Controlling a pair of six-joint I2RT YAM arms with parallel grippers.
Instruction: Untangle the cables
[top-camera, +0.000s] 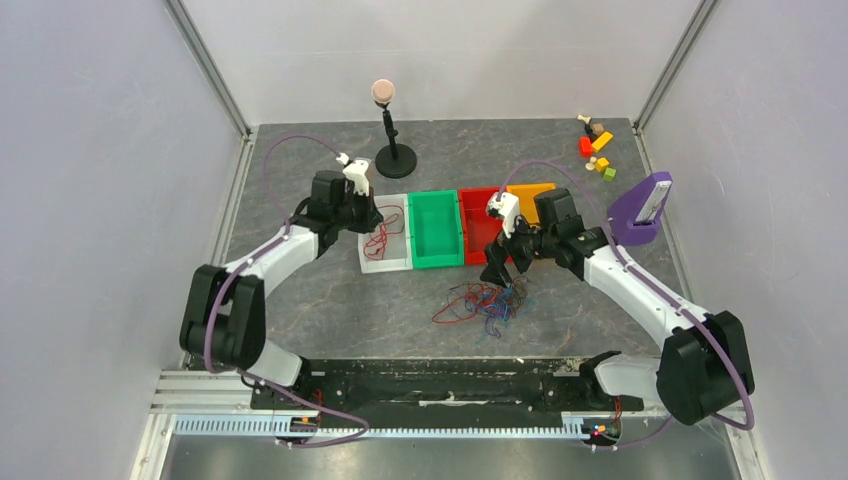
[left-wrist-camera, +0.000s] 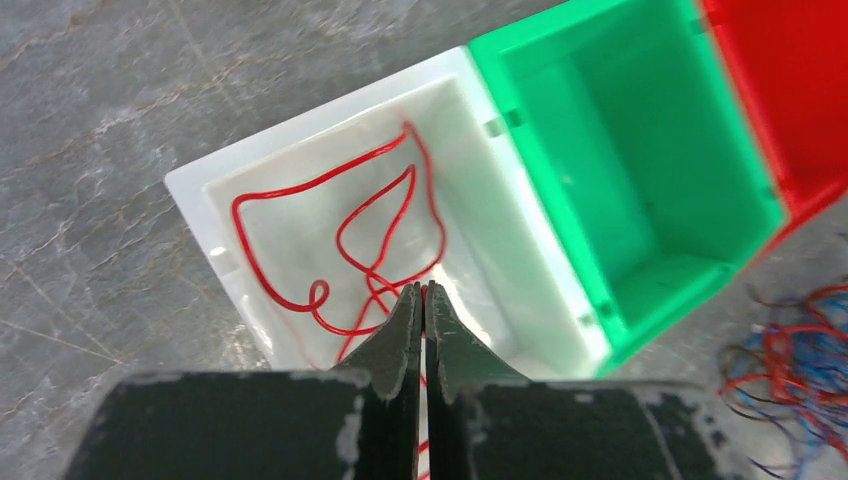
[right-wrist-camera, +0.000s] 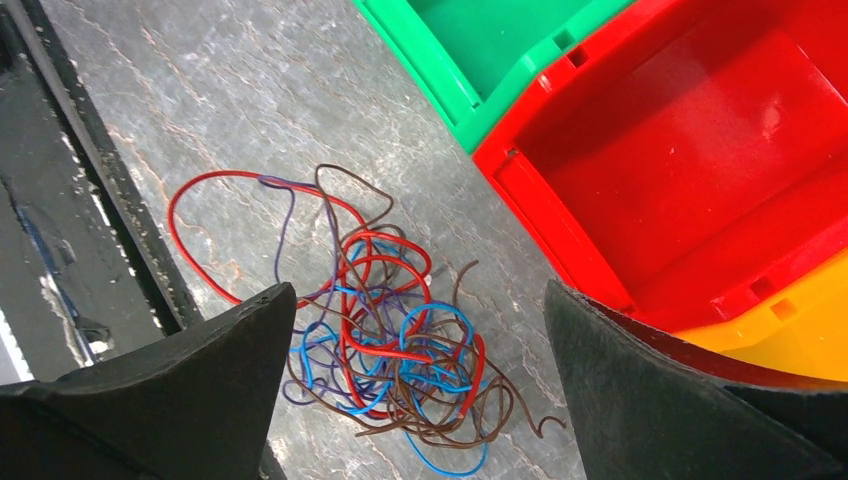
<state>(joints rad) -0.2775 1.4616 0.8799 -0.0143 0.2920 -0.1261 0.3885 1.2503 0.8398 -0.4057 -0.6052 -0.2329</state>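
Left gripper (left-wrist-camera: 421, 288), fingers pressed together, pinches one red wire (left-wrist-camera: 290, 190) trailing into the white bin (left-wrist-camera: 200, 185) beneath; right gripper (right-wrist-camera: 418, 290) hangs spread-fingered above the cable tangle (right-wrist-camera: 400, 360). Most sorting apparently remains.

Four bins (top-camera: 437, 263); one cable tangle (top-camera: 490, 300); one separate red cable (top-camera: 381, 241).

grey table (top-camera: 330, 300) carries a row of bins (top-camera: 436, 263), tangled cables (top-camera: 487, 300), a stand (top-camera: 395, 155), blocks (top-camera: 598, 150).

cables (top-camera: 487, 300): red/blue/brown tangle on table (top-camera: 330, 300) | red cable (left-wrist-camera: 340, 230): looped in white bin (left-wrist-camera: 200, 190)
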